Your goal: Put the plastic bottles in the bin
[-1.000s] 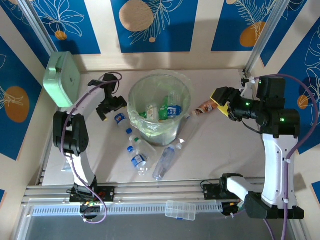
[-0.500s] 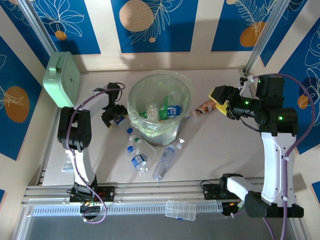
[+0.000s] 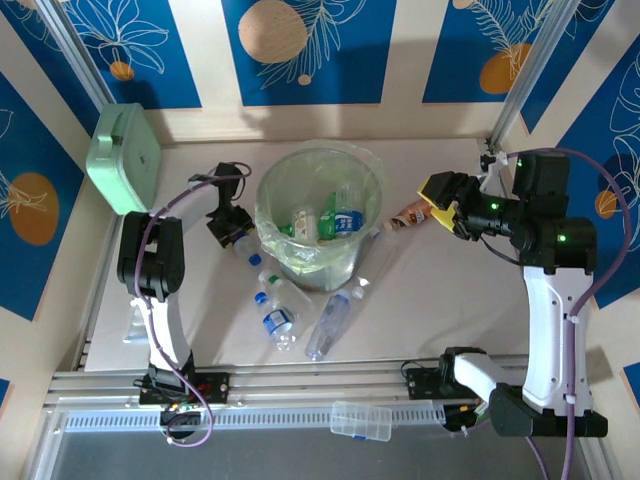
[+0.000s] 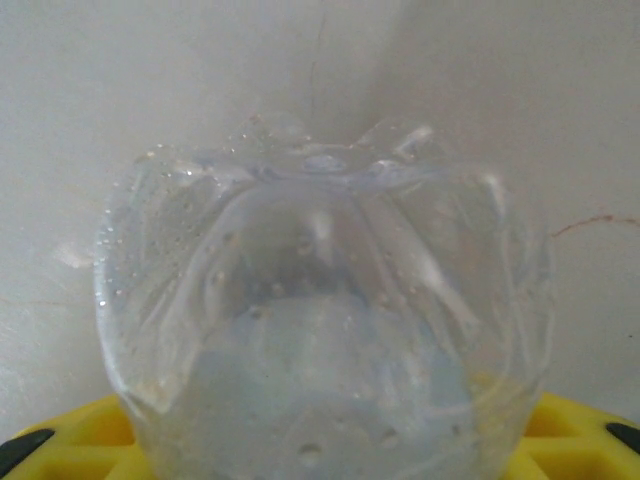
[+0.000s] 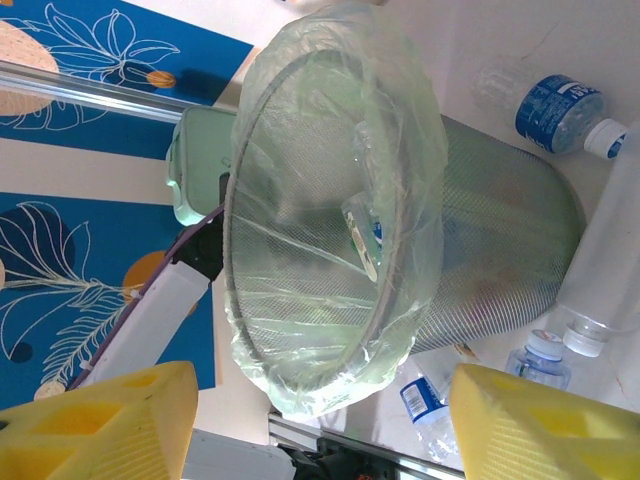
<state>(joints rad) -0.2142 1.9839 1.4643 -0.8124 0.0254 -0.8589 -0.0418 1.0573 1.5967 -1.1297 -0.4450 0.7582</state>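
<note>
A clear bottle (image 4: 320, 330) lies just left of the bin (image 3: 272, 235), toward the surface's far edge, its base inside the left gripper (image 3: 232, 228), whose jaws I cannot tell are pinching; the right gripper (image 3: 443, 203) hangs right of the bin, jaws spread.

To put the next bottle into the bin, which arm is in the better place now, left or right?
Left. The left claw straddles a clear plastic bottle lying just left of the bin, so it likely only needs to grip and lift. The right claw is open and holds nothing.
</note>
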